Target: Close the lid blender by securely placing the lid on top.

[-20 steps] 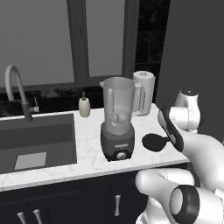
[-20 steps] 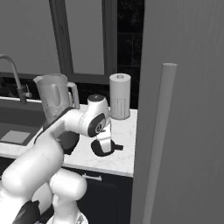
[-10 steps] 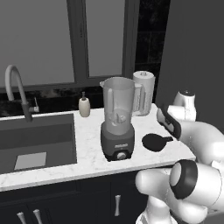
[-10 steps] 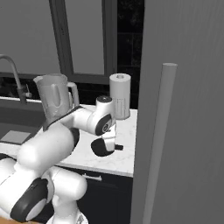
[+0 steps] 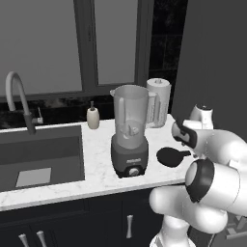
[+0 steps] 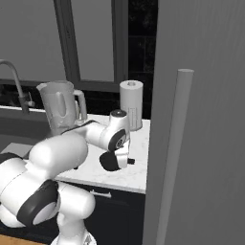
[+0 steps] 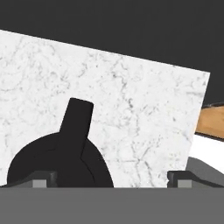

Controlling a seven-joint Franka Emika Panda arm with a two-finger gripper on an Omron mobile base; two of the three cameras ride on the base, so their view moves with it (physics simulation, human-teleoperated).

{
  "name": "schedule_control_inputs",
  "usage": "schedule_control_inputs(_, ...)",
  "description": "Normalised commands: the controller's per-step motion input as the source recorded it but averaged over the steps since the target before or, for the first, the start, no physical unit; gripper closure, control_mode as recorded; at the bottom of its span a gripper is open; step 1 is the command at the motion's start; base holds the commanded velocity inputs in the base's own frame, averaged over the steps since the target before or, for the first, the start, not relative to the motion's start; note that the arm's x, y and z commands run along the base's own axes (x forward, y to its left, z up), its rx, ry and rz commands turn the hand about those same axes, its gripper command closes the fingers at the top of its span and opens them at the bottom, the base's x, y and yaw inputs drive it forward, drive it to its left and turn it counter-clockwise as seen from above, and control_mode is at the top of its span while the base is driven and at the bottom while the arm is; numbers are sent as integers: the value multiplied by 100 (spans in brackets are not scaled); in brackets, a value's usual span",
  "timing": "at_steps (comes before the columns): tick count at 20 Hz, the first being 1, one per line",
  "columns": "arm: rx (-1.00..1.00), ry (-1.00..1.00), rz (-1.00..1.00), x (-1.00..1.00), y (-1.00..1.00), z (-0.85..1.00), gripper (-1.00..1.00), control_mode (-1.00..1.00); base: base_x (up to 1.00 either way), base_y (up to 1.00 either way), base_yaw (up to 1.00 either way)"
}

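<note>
The blender (image 5: 129, 131) stands on the white marble counter (image 5: 96, 166), its clear jar (image 6: 58, 106) open at the top. To its right the lid (image 5: 171, 157), a flat black disc with a side tab, lies flat on the counter. My gripper (image 5: 186, 144) hangs just above the lid's right side, beside its tab. In the hand view the lid (image 7: 57, 159) sits low and left with its tab pointing up. There the gripper (image 7: 111, 176) is open, its fingertips (image 7: 43, 177) wide apart, the left one over the lid. In the right base view the gripper (image 6: 122, 160) partly covers the lid (image 6: 109, 162).
A white canister (image 5: 158, 100) stands behind the blender at the counter's back right. A beige soap bottle (image 5: 93, 118) stands near the sink (image 5: 38, 154) and faucet (image 5: 18, 99) on the left. A tall grey panel (image 6: 201, 119) bounds the counter's right end, close to the lid.
The arm's elbow has risen a little in the lower right of the left base view. The hand has shifted slightly and stays over the lid. Lid and blender have not moved.
</note>
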Motion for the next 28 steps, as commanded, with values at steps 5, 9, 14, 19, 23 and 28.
schedule_control_inputs(5,0,0,-6,15,-2,-27,-100,-100,0,0,0)
schedule_control_inputs(9,1,0,-5,17,-7,-22,-100,-100,0,0,0)
schedule_control_inputs(14,1,0,-5,19,-7,-20,-100,-100,0,0,0)
schedule_control_inputs(19,1,0,-4,18,-3,-21,-100,-100,0,0,0)
schedule_control_inputs(23,0,0,-3,17,0,-22,-100,-100,0,0,0)
schedule_control_inputs(28,1,0,-3,17,-2,-22,-100,-100,0,0,0)
